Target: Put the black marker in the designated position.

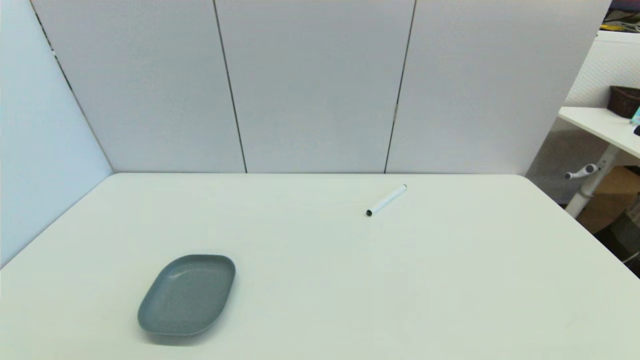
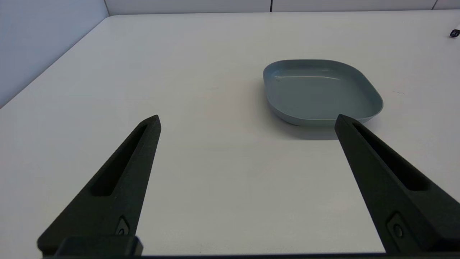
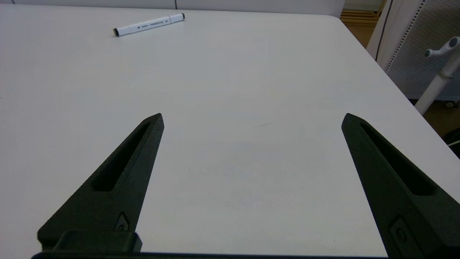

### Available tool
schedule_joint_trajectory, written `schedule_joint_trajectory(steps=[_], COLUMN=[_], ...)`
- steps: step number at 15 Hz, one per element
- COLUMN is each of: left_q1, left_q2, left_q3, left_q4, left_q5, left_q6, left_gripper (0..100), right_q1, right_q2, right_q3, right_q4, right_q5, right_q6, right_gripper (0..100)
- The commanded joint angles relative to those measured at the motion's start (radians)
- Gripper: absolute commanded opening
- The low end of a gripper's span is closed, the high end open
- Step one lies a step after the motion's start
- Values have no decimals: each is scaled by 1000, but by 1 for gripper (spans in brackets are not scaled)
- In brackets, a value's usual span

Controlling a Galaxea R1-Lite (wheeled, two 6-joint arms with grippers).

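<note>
The black marker [image 1: 386,200] is seen lying flat on the white table [image 1: 350,280], in the far right-of-centre area near the back wall panels. Its barrel is slim and white, with a small black tip at each end. In the right wrist view, the black marker [image 3: 148,24] shows a line of small dark print along the barrel, flanked by two small arrow-like marks; the wording is too small to be read. A seam is visible where the cap meets the barrel.

A grey dish [image 1: 187,294] with rounded corners is placed on the near left of the table, well apart from the marker.

The left gripper [image 2: 248,120] is held low above the table, fingers spread wide, with the dish just beyond them. The right gripper [image 3: 253,118] is likewise spread wide above bare tabletop, with the marker well beyond its fingertips.
</note>
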Motion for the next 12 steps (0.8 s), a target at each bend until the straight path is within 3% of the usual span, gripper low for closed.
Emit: schedule_joint_trajectory(steps=[1, 10, 12], left_q1=[0, 0, 0], left_q2=[0, 0, 0], left_q3=[0, 0, 0], left_q4=[-1, -1, -1], left_q5=[0, 0, 0], left_q6=[1, 1, 1], left_gripper=[100, 100, 100], right_q1=[0, 0, 0], right_q2=[1, 1, 12], right_q3=[0, 0, -21], right_q4=[0, 0, 58], right_q5=[0, 8, 10], right_q6=[0, -12, -20], right_gripper=[100, 100, 100])
